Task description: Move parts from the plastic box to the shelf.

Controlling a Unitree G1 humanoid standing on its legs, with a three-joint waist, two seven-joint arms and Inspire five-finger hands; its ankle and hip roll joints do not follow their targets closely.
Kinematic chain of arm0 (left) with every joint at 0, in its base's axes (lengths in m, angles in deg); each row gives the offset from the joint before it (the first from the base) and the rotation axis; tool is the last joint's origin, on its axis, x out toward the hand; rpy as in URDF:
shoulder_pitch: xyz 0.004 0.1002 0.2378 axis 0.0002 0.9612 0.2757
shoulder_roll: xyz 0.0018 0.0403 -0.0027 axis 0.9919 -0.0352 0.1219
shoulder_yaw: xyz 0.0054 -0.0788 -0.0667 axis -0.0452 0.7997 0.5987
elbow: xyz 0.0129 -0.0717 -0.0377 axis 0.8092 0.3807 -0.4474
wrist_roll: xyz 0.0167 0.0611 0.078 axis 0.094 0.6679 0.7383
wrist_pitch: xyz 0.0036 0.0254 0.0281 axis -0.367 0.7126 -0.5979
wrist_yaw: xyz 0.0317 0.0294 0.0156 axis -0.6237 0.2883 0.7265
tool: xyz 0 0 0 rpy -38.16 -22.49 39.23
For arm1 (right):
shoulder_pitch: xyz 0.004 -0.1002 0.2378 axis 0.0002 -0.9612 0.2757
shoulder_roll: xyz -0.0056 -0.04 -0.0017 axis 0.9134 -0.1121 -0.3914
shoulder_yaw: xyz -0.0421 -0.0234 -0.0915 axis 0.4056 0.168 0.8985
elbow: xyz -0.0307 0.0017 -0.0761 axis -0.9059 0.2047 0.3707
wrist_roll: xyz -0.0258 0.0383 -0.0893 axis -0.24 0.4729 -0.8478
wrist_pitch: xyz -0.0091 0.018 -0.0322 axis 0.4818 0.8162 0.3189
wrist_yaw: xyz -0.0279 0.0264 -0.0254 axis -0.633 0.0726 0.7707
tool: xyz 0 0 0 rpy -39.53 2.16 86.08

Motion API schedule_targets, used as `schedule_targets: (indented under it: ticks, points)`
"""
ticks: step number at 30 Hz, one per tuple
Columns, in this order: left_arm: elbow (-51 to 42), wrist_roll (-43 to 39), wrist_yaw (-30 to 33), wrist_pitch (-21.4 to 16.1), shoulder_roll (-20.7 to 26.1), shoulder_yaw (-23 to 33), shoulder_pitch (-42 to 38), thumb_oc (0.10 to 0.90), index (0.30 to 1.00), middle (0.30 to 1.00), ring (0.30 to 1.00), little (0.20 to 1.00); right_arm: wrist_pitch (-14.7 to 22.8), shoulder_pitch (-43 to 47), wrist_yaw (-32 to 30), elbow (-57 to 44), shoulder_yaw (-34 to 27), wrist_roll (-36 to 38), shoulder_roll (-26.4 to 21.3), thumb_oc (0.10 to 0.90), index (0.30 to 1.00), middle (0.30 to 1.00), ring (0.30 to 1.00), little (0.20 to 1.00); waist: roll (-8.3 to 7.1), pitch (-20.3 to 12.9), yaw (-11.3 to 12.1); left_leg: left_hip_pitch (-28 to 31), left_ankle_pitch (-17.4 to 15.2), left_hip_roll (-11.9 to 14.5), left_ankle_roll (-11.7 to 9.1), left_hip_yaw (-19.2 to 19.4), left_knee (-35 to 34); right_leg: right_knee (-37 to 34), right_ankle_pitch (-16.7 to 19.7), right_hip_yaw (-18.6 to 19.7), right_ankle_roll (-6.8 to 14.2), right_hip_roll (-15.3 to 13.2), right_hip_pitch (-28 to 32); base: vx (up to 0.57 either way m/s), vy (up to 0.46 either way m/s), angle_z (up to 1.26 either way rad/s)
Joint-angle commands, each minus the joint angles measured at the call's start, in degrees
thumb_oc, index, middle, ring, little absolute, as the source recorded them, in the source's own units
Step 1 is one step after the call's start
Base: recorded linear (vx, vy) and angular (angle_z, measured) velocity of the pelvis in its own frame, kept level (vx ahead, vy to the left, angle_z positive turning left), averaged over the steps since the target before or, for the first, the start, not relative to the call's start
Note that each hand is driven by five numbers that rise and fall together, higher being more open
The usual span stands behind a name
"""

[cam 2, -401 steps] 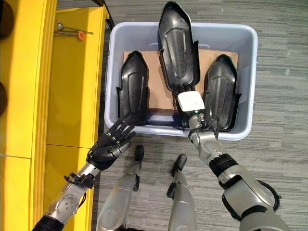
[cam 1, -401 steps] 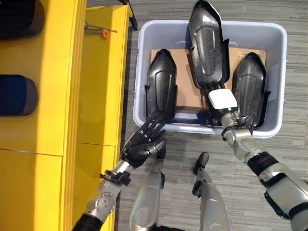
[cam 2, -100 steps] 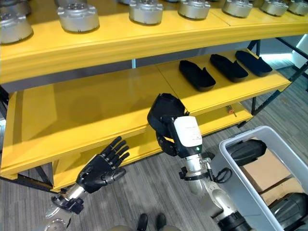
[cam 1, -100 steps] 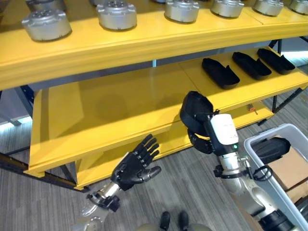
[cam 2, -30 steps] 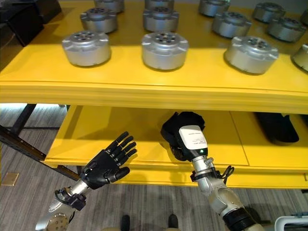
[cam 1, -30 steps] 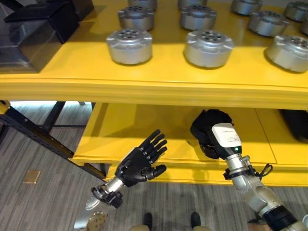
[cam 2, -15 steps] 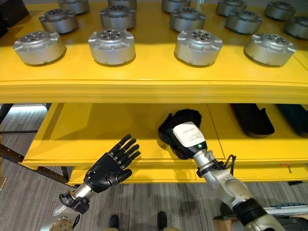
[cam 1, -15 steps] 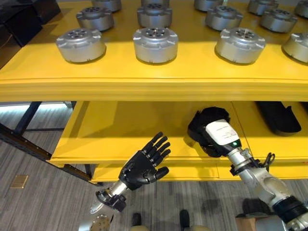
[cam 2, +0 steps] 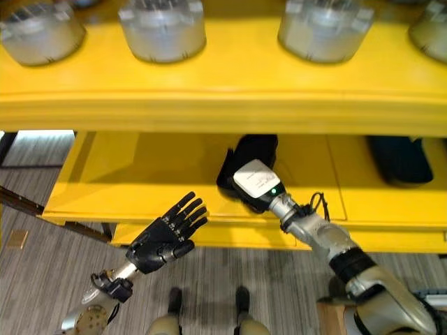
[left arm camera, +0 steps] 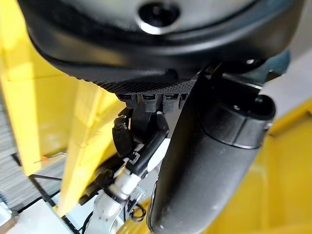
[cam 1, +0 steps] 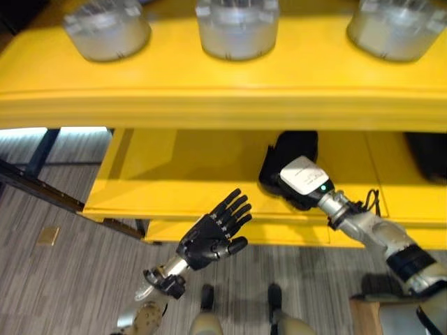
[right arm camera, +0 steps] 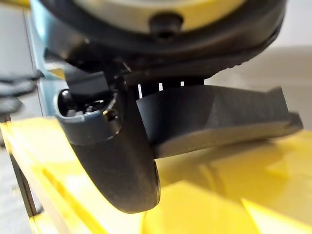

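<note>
Your left hand (cam 1: 208,243) hangs idle, fingers spread, nothing between them | right hand (cam 1: 302,180) reaches beyond, fingers clamped on the black part (right arm camera: 229,117), carrying it low over the yellow shelf (cam 1: 188,174) for set-down.

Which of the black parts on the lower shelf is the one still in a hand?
The black part under the shelf's middle, gripped by the right hand; the other black part, farther right, lies free.

Light falls from above, bright on the top yellow shelf (cam 1: 209,84), which casts a soft shadow over the back of the lower shelf (cam 1: 181,174). The silver discs (cam 1: 237,24) up top look smeared with motion blur. Both wrist views are soft up close, with pale glare behind.
</note>
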Motion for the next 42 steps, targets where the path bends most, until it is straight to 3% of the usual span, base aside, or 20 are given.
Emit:
schedule_targets:
  ticks: [1, 8, 15, 20, 30, 42]
  points:
    - [-4.9, -3.2, -2.8, -3.1, 0.9, 0.8, -3.7, 0.900, 1.000, 1.000, 1.000, 1.000, 1.0, 5.1, -2.3, -0.4, 3.6, -1.3, -2.2, 0.400, 0.300, 0.300, 0.300, 0.300, -3.22, -0.7, 0.6, -0.1, -1.0, -0.5, 1.2, -1.7, 2.4, 7.3, -8.5, -2.5, 0.3, -2.9, 0.8, -0.05, -0.053, -0.01]
    - [-4.9, -2.0, -4.6, -1.6, 1.6, 2.3, -3.4, 0.900, 1.000, 1.000, 1.000, 1.000, -1.2, 4.6, -6.1, 5.5, 7.5, -5.3, -4.2, 0.400, 0.300, 0.300, 0.300, 0.300, -4.42, 0.0, 1.5, -1.1, -0.7, -0.3, 1.0, -1.7, 2.9, 7.5, -8.4, -2.5, 0.3, -2.5, 0.3, -0.02, -0.073, 0.00]
    - [-5.6, -1.7, -4.6, 0.1, 2.6, 3.2, -3.2, 0.900, 1.000, 1.000, 1.000, 1.000, -6.6, 1.0, -7.9, 6.2, 5.0, -8.2, -5.4, 0.400, 0.300, 0.300, 0.300, 0.300, -5.20, 0.1, 1.2, -1.3, -0.9, -0.1, 1.0, -1.7, 3.7, 8.1, -8.6, -2.0, 0.4, -2.2, 0.5, 0.01, -0.052, 0.03]
    - [-5.7, -1.3, -4.4, 1.2, 3.0, 3.5, -3.2, 0.900, 1.000, 1.000, 1.000, 1.000, -8.0, 0.3, -9.3, 7.2, 3.6, -13.1, -6.3, 0.400, 0.300, 0.300, 0.300, 0.300, -5.80, 0.2, 1.1, -1.1, -1.0, 0.4, 0.9, -1.6, 3.8, 8.6, -8.9, -1.6, 0.3, -1.7, 0.6, 0.00, -0.071, 0.01]
    - [-6.4, -1.5, -4.7, 2.9, 5.4, 5.5, -1.9, 0.900, 1.000, 1.000, 1.000, 1.000, -6.3, -0.9, -7.3, 4.8, 1.4, -17.5, -10.8, 0.400, 0.300, 0.300, 0.300, 0.300, -6.91, 1.0, 1.0, -2.0, -0.6, 1.3, 0.6, -2.0, 4.0, 9.6, -9.1, -1.4, 0.0, -0.6, -0.6, 0.00, -0.094, 0.01]
    - [-6.8, -0.9, -5.1, 3.2, 7.0, 6.6, -0.7, 0.900, 1.000, 1.000, 1.000, 1.000, -5.5, -1.0, -3.1, 2.1, -0.9, -14.8, -15.3, 0.400, 0.300, 0.300, 0.300, 0.300, -8.48, 1.3, 0.4, -3.5, 0.3, 3.0, 0.0, -1.9, 4.9, 10.0, -8.6, -1.2, -0.2, 0.8, -1.9, -0.01, -0.072, -0.01]
